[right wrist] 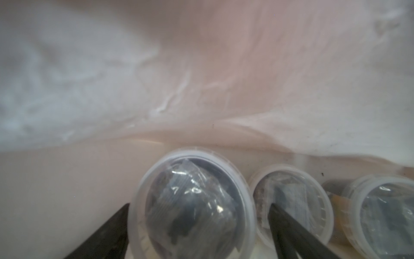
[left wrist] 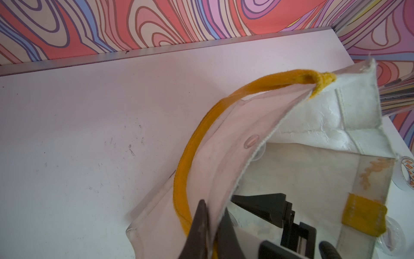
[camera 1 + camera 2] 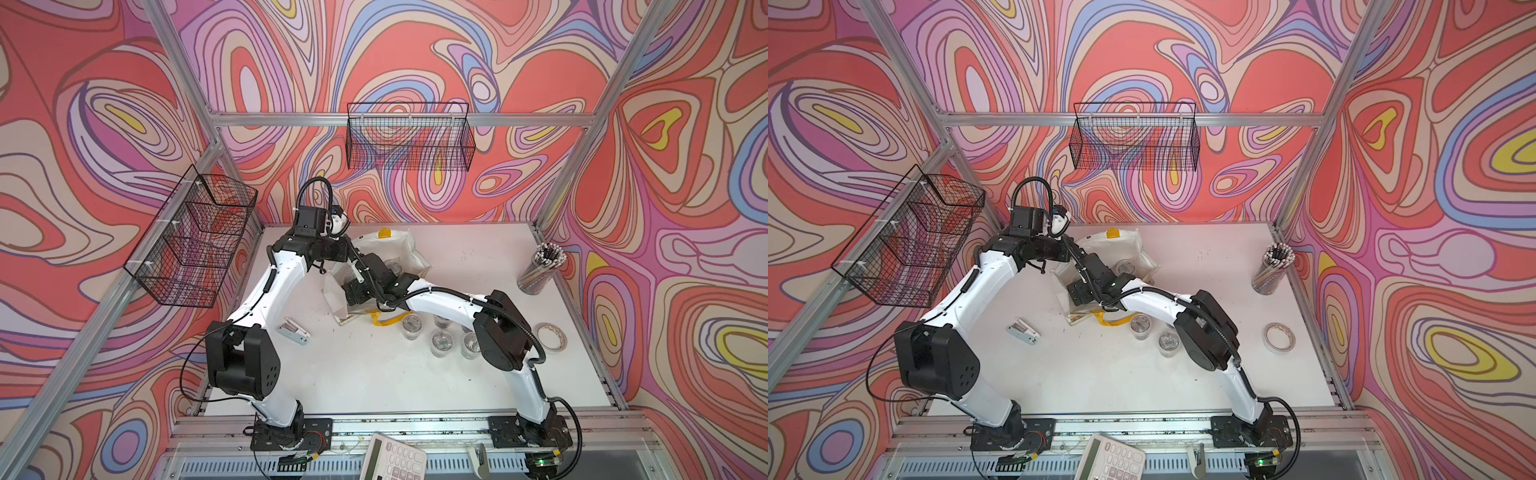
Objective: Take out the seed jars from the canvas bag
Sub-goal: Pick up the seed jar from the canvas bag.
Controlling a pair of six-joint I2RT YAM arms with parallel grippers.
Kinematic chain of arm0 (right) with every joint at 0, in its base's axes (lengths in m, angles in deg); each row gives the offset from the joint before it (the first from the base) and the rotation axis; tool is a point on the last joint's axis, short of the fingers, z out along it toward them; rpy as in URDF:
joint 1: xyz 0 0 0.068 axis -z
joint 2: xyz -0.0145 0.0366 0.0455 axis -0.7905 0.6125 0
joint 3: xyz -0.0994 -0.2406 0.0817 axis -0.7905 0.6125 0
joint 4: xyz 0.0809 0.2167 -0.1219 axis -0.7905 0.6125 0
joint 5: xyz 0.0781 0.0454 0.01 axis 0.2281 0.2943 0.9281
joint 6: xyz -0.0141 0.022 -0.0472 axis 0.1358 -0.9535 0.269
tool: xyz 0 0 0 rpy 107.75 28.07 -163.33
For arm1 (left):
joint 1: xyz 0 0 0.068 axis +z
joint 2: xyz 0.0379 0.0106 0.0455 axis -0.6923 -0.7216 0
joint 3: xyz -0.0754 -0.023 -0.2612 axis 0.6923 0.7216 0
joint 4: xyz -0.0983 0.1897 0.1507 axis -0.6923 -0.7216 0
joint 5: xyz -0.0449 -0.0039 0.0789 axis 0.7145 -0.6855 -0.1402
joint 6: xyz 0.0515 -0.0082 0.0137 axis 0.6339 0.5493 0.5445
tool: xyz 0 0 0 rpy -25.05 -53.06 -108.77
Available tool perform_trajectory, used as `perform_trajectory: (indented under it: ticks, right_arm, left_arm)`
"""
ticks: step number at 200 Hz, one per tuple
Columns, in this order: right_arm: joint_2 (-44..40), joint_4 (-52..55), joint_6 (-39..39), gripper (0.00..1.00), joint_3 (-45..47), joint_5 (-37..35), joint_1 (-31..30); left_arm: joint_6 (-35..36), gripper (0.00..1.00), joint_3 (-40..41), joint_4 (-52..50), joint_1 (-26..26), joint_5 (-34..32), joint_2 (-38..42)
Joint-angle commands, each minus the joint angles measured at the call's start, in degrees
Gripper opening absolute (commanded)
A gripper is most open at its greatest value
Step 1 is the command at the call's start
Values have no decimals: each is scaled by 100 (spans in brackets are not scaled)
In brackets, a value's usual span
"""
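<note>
Three seed jars in the canvas bag, more jars before it, pencil cup right

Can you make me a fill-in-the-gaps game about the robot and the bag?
The left claw is shut on the canvas bag, whose handle is ____.
The right claw stands ____ around a seed jar inside the bag.
The tall clear cup holds ____.
Missing words: yellow; open; pencils.
</note>
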State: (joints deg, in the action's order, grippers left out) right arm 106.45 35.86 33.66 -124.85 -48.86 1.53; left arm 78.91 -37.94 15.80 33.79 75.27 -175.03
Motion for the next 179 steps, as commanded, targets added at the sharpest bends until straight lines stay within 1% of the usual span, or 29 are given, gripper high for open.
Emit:
perform_trajectory:
  ticks: [1, 18, 63, 88, 120, 179]
  right_arm:
    - [191, 27, -8, 96, -192, -199, -21]
    - [209, -42, -66, 92, -192, -322, -20]
    - [31, -277, -159, 64, -90, -501, -21]
    - [-189, -404, -201, 57, 40, -566, -23]
    - [-484, -507, -288, 51, 239, -560, -24]
    - [-1015, -547, -440, 48, 567, -568, -9]
  left_arm:
    - [-12, 0, 27, 240, 24, 172, 200]
    - [-18, 0, 23, 244, 24, 176, 200]
    - [-4, 0, 47, 239, 22, 147, 200]
    - [-9, 0, 54, 238, 19, 109, 204]
    - [-30, 0, 88, 261, 19, 71, 193]
    - [-32, 0, 105, 260, 19, 5, 200]
